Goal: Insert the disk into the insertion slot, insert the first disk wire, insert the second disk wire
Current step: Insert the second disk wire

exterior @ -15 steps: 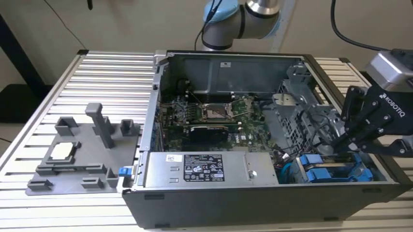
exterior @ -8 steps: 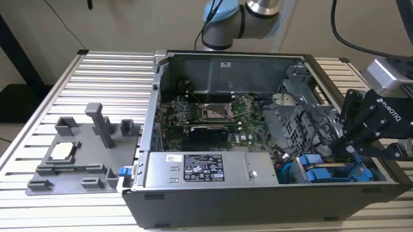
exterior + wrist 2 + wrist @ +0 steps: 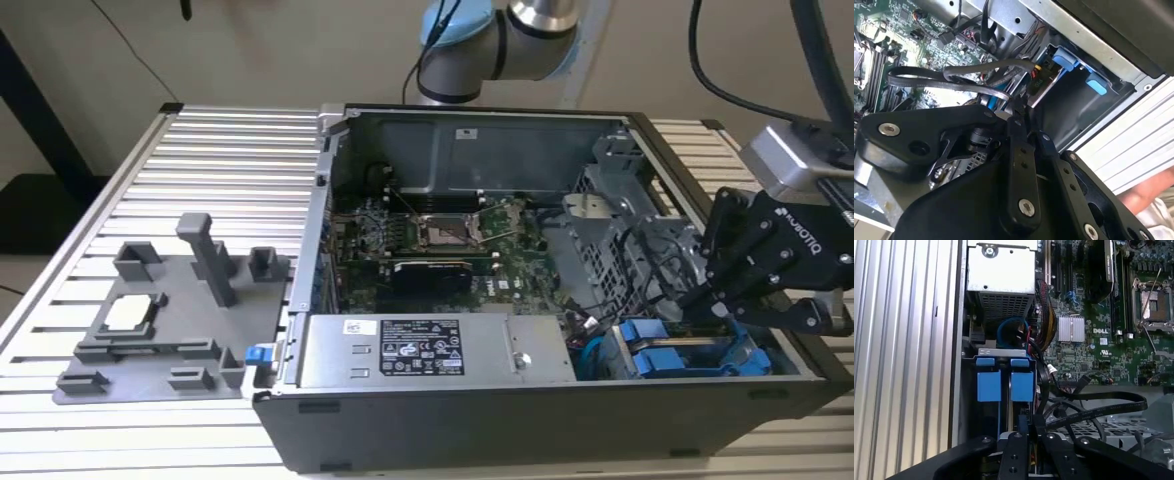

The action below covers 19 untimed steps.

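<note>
Two blue-ended drive carriers sit side by side in the insertion slot point(image 3: 747, 365), the drive cage at the case's corner on the exterior view's right. The disk point(image 3: 1022, 380) is the one in line with my fingers, and its blue tabs point(image 3: 1068, 60) also show in the second wrist view. My gripper point(image 3: 701, 312) hangs just over the cage. Its fingers point(image 3: 1021, 432) are pressed together on the end of a flat black disk wire point(image 3: 1114, 402) that loops out toward the motherboard. The wire's plug is hidden between the fingertips.
The open computer case point(image 3: 534, 420) lies on a slatted aluminium table point(image 3: 214, 170). A silver power-supply box point(image 3: 427, 350) sits beside the cage, with the motherboard point(image 3: 441, 235) behind it. A grey fixture point(image 3: 160, 320) stands at the exterior view's left. A person's hand point(image 3: 1149, 195) is near the case.
</note>
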Each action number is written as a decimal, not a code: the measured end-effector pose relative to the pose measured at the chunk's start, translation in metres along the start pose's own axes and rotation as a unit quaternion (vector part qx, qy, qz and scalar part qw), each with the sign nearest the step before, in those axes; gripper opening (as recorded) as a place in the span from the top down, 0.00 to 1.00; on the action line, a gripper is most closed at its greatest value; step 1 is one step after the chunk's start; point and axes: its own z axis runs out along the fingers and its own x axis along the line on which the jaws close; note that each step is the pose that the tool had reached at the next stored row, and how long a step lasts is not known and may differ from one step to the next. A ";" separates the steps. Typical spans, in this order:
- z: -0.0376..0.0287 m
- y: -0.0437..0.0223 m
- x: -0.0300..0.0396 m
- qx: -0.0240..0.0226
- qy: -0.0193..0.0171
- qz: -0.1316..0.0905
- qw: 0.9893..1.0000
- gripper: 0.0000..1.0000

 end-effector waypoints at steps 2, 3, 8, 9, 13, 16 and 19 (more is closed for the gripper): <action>0.0012 -0.0007 0.0001 0.000 0.000 0.001 1.000 0.84; 0.0019 -0.0012 0.0002 0.000 0.000 0.001 1.000 0.84; 0.0048 -0.0034 0.0005 0.000 0.000 0.002 1.000 0.84; 0.0052 -0.0036 0.0006 0.000 0.000 0.002 1.000 0.84; 0.0067 -0.0041 0.0007 0.000 -0.002 0.002 1.000 0.84; 0.0069 -0.0041 0.0006 0.000 -0.002 0.002 1.000 0.84; 0.0086 -0.0043 0.0009 0.000 -0.002 0.002 1.000 0.84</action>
